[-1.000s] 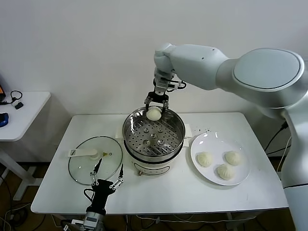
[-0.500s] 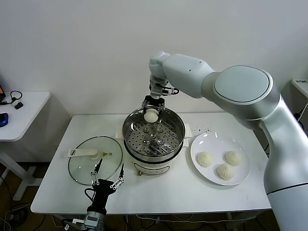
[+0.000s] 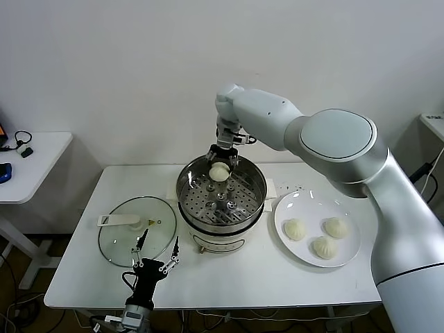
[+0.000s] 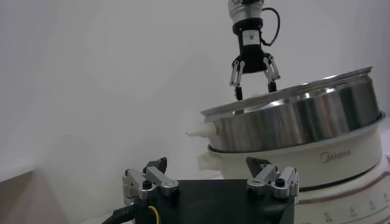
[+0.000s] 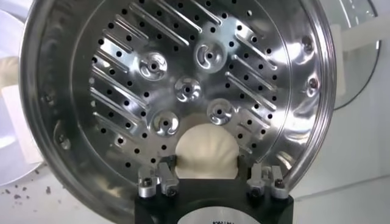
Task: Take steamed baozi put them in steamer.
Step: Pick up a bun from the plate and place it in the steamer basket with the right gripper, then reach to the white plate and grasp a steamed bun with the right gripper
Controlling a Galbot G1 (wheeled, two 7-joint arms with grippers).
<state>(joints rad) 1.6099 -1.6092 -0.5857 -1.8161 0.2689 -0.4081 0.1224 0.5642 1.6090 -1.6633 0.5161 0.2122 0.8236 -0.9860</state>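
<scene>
- While the left gripper (image 3: pixel 154 258) waits with spread fingers near the glass lid (image 3: pixel 136 239), the right gripper (image 3: pixel 222 164) clasps one steamed baozi (image 3: pixel 219 172).
- Directly beneath it lies the steamer (image 3: pixel 221 198), its perforated tray under the bun.
- Three baozi sit on the white plate (image 3: pixel 318 228), well off to its side.

Bright, even room light falls from overhead, leaving soft shadows under the steamer (image 3: pixel 221 201). Its steel tray throws sharp glints. Beside the steamer, the glass lid (image 3: pixel 137 230) shows faint reflections.
</scene>
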